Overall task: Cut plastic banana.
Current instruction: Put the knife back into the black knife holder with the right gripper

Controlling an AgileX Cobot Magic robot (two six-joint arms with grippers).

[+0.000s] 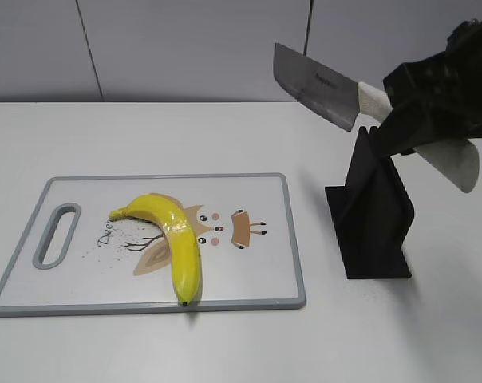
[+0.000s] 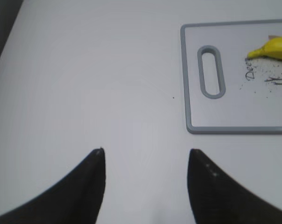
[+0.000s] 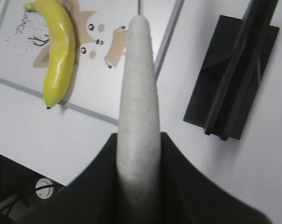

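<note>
Gripping the knife (image 1: 321, 86) by its pale handle, the right hand (image 1: 401, 112) hovers above the tabletop's right edge. Left hand (image 2: 145, 161) hangs apart near the left edge; the plastic banana (image 1: 173, 239) lies whole.

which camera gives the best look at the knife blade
The exterior view: the knife shows side-on there, with its blade raised above the table, held by the right gripper. The right wrist view shows its pale handle lengthwise, with only a thin sliver of the blade edge-on. The left wrist view shows none of it.
</note>
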